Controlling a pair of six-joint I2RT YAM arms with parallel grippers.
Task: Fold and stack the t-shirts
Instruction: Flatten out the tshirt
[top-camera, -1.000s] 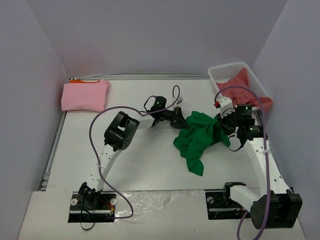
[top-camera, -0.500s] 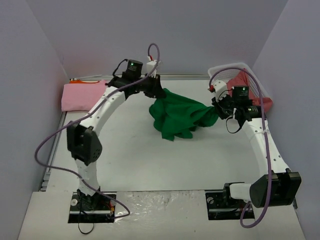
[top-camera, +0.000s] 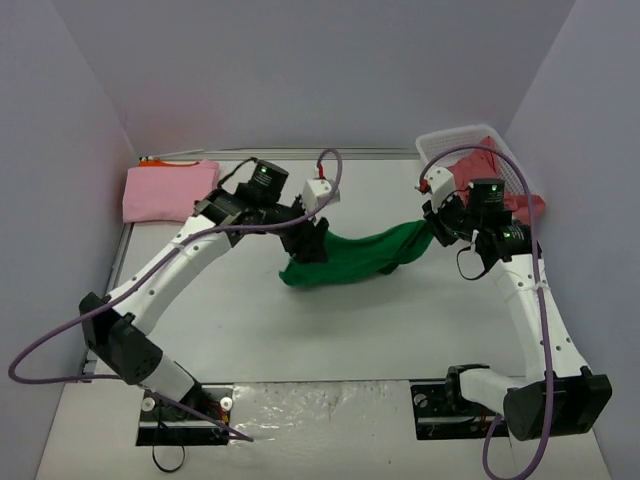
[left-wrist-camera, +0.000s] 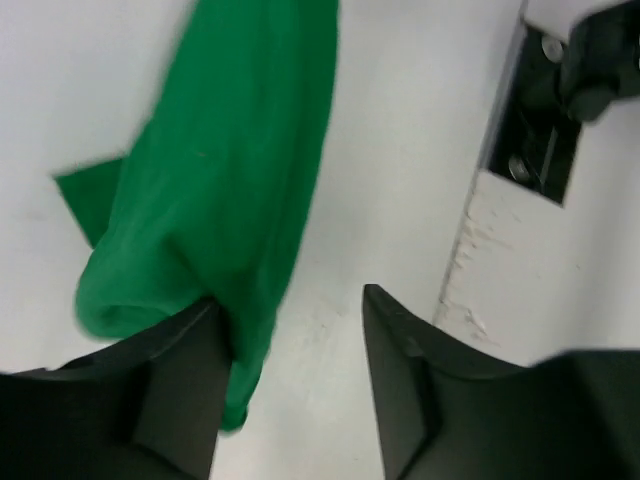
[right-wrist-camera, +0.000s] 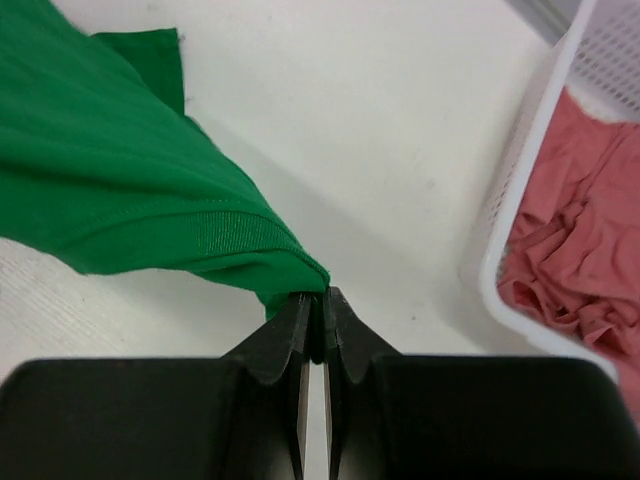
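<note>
- Broadly, the bench (top-camera: 250, 330) shows its widest bare stretch on the near side of both grippers. I judge that the best room for spreading cloth, since the wall (top-camera: 60, 220) closes in the sides and the far end.
- The green shirt (top-camera: 350, 258) runs as a sagging band from the left gripper (top-camera: 312, 243) to the right gripper (top-camera: 437, 228). Its lower fold appears to reach the bench under the left gripper. It looks drawn out this way to open it before it is laid flat for folding.
- The basket (top-camera: 455, 133) stands just beyond the right gripper on its outer side, in the corner. Its rim is near, so that gripper has little room to swing outward.
- The coral shirt (top-camera: 480, 165) lies crumpled inside the basket, not yet folded.
- The pink shirt (top-camera: 170, 190) lies folded well apart from the left gripper, out past its outer side in the far corner.
- An orange shirt (top-camera: 155, 161) shows only as a thin edge at the far side of the pink shirt. This looks like the stack the green shirt is bound for.
- The right gripper (right-wrist-camera: 313, 295) is clenched on a hemmed corner of the green shirt, fingers pressed together with cloth at the tips.
- The left gripper (left-wrist-camera: 288, 298) has its fingers spread, with bare bench between them. The cloth bunches against one finger and is not pinched, so that end may slide off.
</note>
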